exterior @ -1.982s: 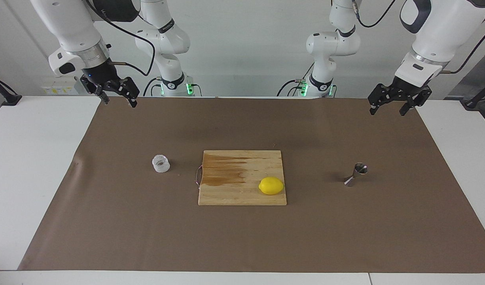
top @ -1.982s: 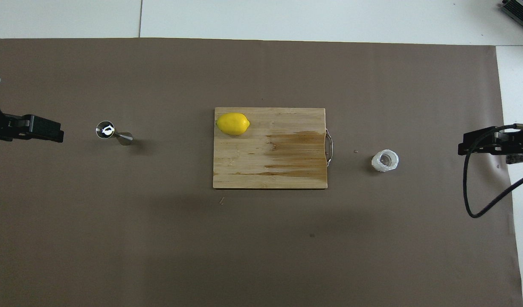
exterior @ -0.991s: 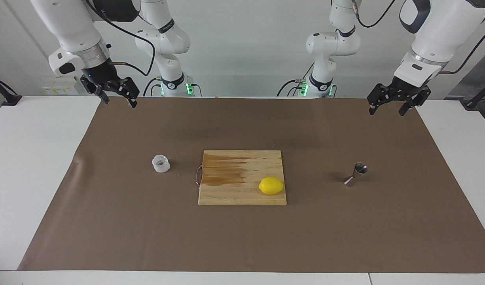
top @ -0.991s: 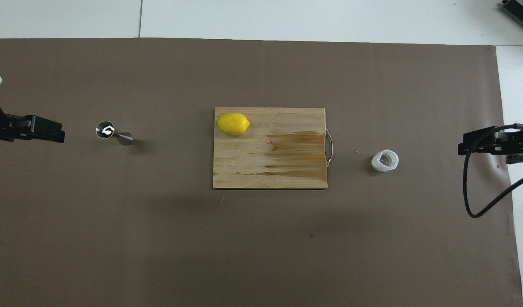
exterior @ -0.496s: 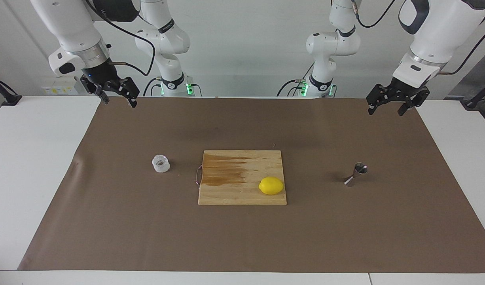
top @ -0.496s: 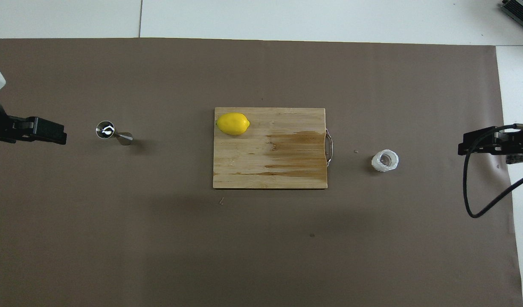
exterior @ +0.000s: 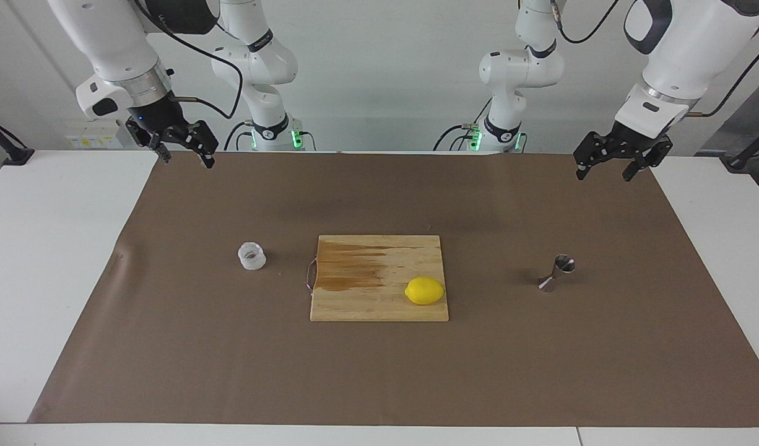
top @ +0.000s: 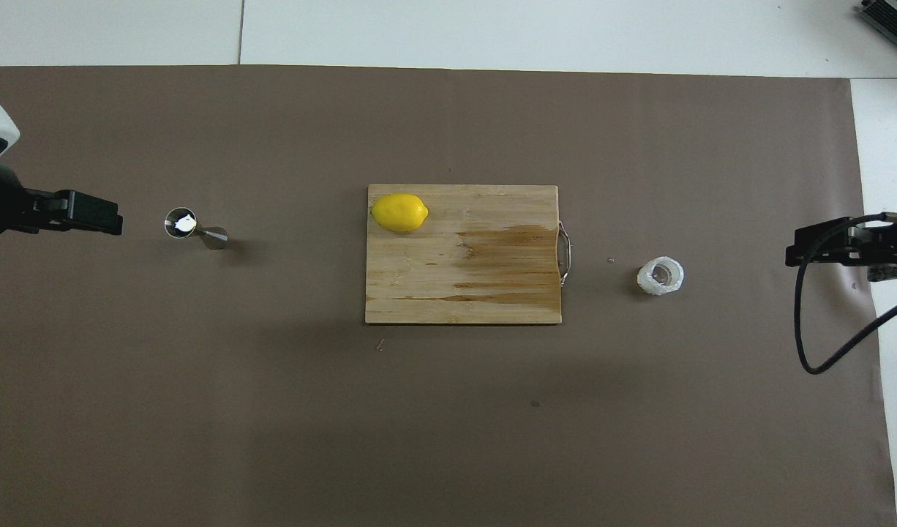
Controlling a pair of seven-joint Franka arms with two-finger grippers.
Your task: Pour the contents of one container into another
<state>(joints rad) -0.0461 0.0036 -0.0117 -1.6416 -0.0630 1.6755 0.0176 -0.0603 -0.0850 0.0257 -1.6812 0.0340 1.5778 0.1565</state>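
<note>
The small translucent ribbed plastic cup [exterior: 252, 256] stands upright on the brown mat toward the right arm's end of the table; it also shows in the overhead view [top: 661, 275]. The steel hourglass jigger [exterior: 556, 272] stands on the mat toward the left arm's end, also in the overhead view [top: 192, 227]. My left gripper [exterior: 604, 173] is open and empty, raised over the mat's edge at its own end; it shows in the overhead view [top: 106, 214]. My right gripper [exterior: 187, 159] is open and empty, raised over the mat's edge at its end, and waits; it shows in the overhead view [top: 798, 252].
A wooden cutting board [exterior: 367, 306] with a wet stain lies mid-table between cup and jigger. A yellow lemon [exterior: 425, 290] sits on the board's corner farthest from the robots, on the jigger's side. A black cable [top: 822, 344] hangs by the right gripper.
My left gripper has crept a little toward the middle of the table, on the jigger's side. The right arm, cup, jigger and lemon have not moved.
</note>
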